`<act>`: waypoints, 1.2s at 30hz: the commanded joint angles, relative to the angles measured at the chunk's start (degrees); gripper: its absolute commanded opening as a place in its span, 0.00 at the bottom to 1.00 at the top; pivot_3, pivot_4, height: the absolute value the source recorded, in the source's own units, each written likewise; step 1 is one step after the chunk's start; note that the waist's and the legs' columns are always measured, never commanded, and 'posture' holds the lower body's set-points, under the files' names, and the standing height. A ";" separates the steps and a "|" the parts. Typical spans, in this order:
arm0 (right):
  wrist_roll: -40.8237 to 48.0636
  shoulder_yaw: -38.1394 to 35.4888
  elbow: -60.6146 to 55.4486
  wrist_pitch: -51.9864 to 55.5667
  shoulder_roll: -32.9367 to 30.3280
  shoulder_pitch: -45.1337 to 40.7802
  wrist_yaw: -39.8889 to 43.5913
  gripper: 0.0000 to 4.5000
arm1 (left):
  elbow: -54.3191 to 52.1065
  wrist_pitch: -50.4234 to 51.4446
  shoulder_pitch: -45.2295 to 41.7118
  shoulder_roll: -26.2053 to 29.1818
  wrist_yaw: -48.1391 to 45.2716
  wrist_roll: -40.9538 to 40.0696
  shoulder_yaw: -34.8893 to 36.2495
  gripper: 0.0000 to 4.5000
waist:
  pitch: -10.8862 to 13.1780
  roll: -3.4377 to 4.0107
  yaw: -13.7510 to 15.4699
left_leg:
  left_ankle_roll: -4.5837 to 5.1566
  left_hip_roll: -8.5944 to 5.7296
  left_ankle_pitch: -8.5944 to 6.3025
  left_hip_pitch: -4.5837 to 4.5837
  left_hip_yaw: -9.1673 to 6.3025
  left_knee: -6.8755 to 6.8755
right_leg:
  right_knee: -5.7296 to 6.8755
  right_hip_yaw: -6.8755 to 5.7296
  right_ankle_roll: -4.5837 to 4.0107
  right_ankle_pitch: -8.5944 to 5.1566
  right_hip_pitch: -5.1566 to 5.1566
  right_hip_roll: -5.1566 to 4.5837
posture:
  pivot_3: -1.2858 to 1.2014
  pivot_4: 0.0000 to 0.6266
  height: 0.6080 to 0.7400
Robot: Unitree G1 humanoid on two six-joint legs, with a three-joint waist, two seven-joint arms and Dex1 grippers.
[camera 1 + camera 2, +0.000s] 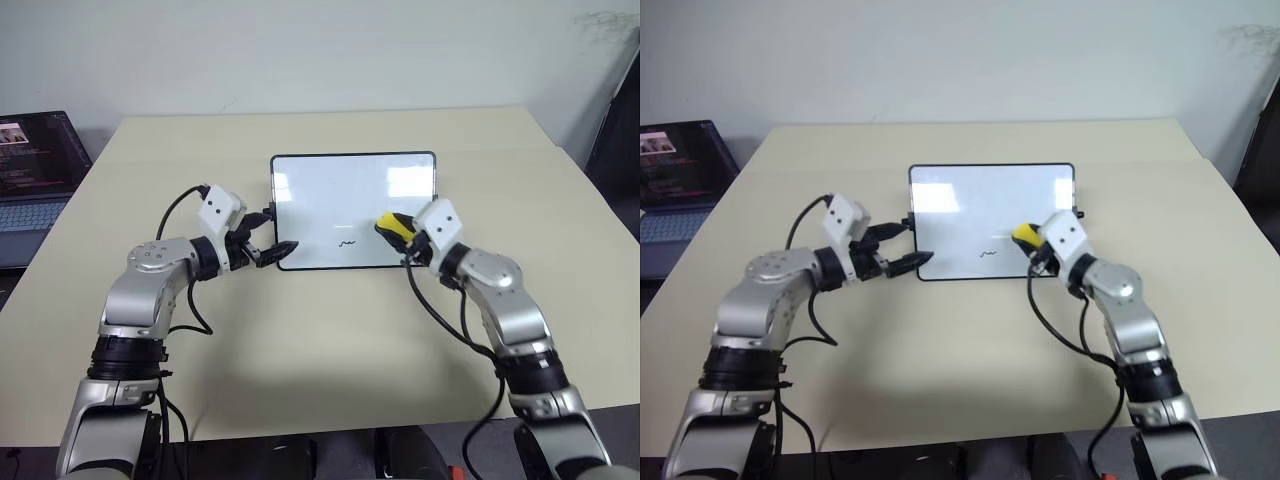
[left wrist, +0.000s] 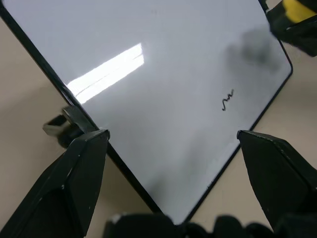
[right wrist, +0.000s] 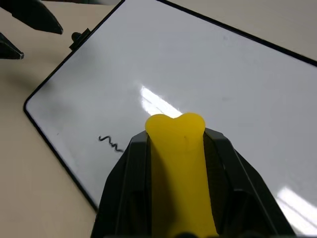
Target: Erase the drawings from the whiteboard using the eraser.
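The whiteboard (image 1: 353, 205), glossy white with a thin black frame and rounded corners, lay flat mid-bench (image 1: 300, 340), long axis running left to right. One wavy squiggle (image 1: 346, 242) sat near its front edge. The right hand (image 1: 403, 236) clamped the yellow eraser (image 1: 392, 225) over the board's front right corner. The left hand (image 1: 268, 244) stood wide at the front left corner. A laptop (image 1: 35, 170) stood well left.
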 commanded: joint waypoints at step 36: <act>-20.59 19.00 49.73 -38.92 6.17 -21.68 -8.82 0.24 | 1.07 -6.58 -0.40 3.58 -10.47 1.49 -2.95 1.00 | -0.01 -0.02 -0.39 | 0.02 -0.01 0.03 0.31 0.27 -0.27 | -0.04 0.00 0.03 0.02 0.10 0.06 | 0.52 0.24 1.00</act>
